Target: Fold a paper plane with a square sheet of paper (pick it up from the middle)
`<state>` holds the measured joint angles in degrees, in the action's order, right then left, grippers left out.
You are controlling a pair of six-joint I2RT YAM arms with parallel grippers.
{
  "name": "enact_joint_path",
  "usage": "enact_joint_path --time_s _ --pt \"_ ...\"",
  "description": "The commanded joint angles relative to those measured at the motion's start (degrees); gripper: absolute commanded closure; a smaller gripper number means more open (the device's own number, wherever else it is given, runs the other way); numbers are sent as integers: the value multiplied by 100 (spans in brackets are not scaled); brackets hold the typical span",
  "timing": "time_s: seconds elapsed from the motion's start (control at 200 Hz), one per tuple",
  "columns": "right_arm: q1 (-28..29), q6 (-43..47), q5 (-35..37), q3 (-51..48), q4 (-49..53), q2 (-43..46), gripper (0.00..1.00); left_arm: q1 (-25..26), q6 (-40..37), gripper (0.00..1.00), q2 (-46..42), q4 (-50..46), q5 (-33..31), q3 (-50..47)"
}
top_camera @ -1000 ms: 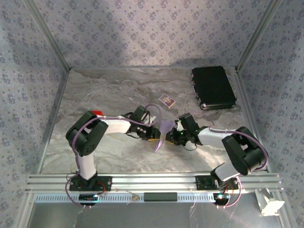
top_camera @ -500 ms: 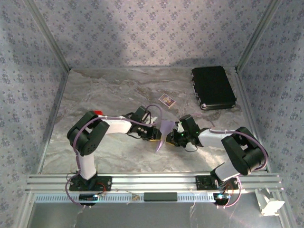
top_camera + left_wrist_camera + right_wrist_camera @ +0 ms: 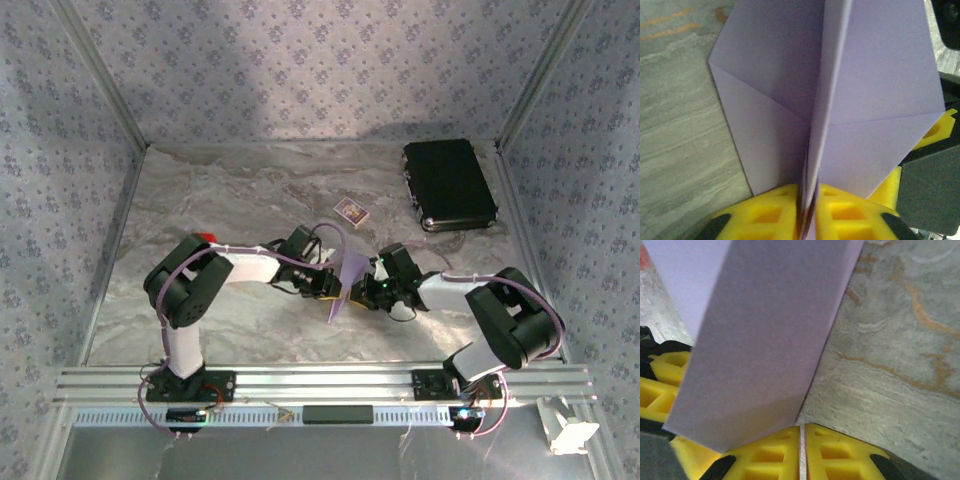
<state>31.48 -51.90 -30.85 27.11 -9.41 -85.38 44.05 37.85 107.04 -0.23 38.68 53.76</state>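
**Left-gripper [image 3: 807, 197] pinch on lilac fold, right one closed alongside**

Pinched between yellow foam pads [image 3: 765, 212] of left gripper: centre crease of sheet of paper [image 3: 865, 75], plies sandwiched in seam. Judged reason: keeps spine upright so both flaps splay out like wings & crease sets.

Closed too: right gripper [image 3: 801, 450], pads [image 3: 840, 455] flush. Pale sliver in seam, poss. one ply of paper, can't tell for sure. From above, meets sheet from opp. side, touching or nearly. Prob. there to brace fold while left nips, i.e. two-handed creasing rather than carrying.

Location: between the 2 grippers, mid-width of table [image 3: 220, 190], nearer front rail than back wall. Looks raised off surface w/ lower tip pointing toward rail; contact w/ table not clear.

Materials & shapes:
- Paper: thin, matte, pale lilac. Crisp diagonal creases from spine to outer corners, flaps flat & stiff-looking, edges sharp. Not yet a slim dart, so judged mid-fold.
- Pads: bright yellow, moulded w/ square pockets, soft-looking. Prob. good for grip w/o tearing.
- Table: grey marbled, tan veins, smooth.

Off to side, not in play: small patterned card [image 3: 351, 211] just beyond sheet, black case [image 3: 450, 185] at far right, red block [image 3: 205, 238] peeping out behind left arm's elbow.
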Motion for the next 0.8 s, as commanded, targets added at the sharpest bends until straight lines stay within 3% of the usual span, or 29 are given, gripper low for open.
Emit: enact_joint_path --time_s 0.0,0.125,0.44,0.57,0.795 --pt "-42 -66 28 -65 38 129 88 27 -16 90 -222 -70 -126 -10" --pt "-103 15 278 -41 365 422 87 42 11 93 -682 -432 -790 -34" --pt "-156 219 825 188 1140 908 87 262 74 98 -1425 -2682 -3841 495" --pt "-143 208 810 265 1130 862 87 287 109 100 -1297 -3086 -4179 627" --pt "-116 191 817 373 1138 809 87 375 206 99 -1163 -3106 -4222 554"
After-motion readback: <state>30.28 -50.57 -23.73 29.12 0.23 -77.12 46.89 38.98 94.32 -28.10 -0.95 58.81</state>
